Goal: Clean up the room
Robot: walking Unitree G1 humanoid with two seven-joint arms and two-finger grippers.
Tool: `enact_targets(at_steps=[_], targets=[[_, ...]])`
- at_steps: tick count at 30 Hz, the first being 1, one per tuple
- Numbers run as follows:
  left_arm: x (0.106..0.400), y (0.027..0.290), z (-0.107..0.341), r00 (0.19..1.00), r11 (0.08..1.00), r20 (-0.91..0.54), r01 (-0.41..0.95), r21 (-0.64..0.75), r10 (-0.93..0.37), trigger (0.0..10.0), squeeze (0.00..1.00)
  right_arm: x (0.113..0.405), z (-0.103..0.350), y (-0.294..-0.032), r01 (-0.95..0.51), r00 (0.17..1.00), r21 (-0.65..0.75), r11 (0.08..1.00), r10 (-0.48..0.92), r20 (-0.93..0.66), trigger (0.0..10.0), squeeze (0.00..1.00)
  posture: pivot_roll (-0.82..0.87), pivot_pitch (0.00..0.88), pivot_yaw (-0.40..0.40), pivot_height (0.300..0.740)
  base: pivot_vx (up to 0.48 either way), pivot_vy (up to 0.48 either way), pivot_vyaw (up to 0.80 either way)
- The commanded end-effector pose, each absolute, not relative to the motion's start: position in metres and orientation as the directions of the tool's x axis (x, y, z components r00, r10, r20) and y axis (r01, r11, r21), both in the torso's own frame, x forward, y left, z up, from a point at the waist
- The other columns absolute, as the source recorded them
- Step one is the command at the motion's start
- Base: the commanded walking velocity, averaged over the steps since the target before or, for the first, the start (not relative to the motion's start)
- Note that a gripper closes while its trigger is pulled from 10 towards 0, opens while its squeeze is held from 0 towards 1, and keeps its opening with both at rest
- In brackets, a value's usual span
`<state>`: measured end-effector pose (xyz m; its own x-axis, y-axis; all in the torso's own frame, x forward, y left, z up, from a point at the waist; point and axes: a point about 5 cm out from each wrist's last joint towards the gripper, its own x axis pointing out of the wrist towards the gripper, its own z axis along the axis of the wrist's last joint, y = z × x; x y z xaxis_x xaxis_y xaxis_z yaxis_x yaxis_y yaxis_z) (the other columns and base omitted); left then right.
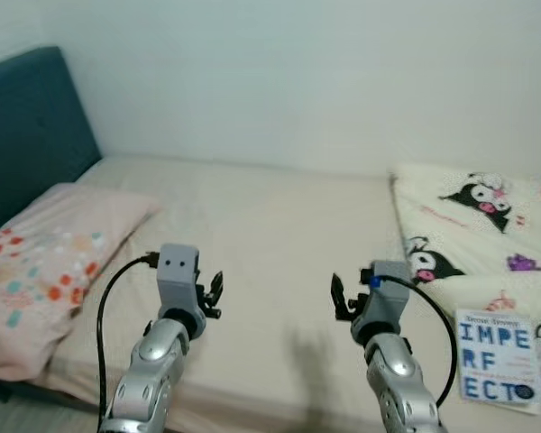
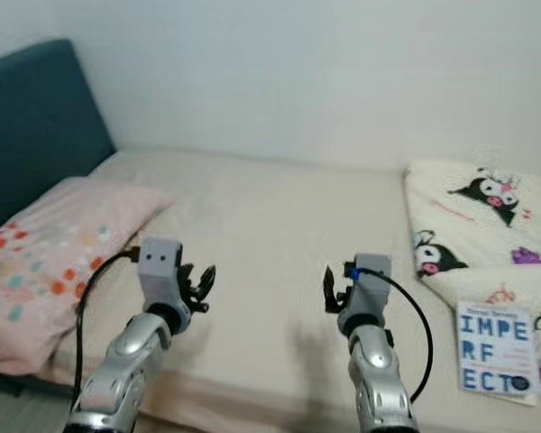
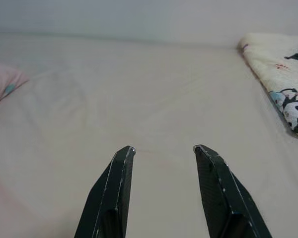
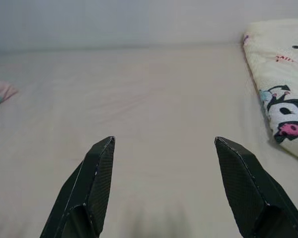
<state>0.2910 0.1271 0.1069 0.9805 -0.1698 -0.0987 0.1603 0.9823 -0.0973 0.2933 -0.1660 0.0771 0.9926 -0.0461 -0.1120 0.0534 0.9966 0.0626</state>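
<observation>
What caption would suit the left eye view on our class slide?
Both grippers, left and right, open above a beige bed with pillow, cartoon blanket and book.

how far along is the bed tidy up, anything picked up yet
Nothing looks done yet. The book lies on the cartoon blanket at the bed's right side, and the pink pillow sits by the headboard. Nothing is in hand: the left gripper and right gripper hover open over the bare sheet. Left: likely collecting the book and straightening the blanket.

white wall point(image 1: 298, 81), teal headboard point(image 1: 27, 126)
</observation>
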Motion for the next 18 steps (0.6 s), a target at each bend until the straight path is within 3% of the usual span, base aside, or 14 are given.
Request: enact_targets(at_steps=[1, 18], targets=[[0.2892, 0.1276, 0.1031, 0.978, 0.982, -0.119, 0.160, -0.099, -0.172, 10.0, 0.00, 0.2921, 0.0763, -0.1666, 0.062, 0.991, 0.062, 0.996, -0.054, -0.119, 10.0, 0.00, -0.01, 0.000, 0.026, 0.740, 0.000, -0.480, 0.00], [0.2908, 0.1223, 0.1033, 0.974, 0.978, -0.116, 0.181, -0.106, -0.193, 10.0, 0.00, 0.2899, 0.0777, -0.1686, 0.050, 0.992, 0.051, 0.997, -0.043, -0.117, 10.0, 0.00, -0.02, 0.000, 0.026, 0.740, 0.000, -0.480, 0.00]])
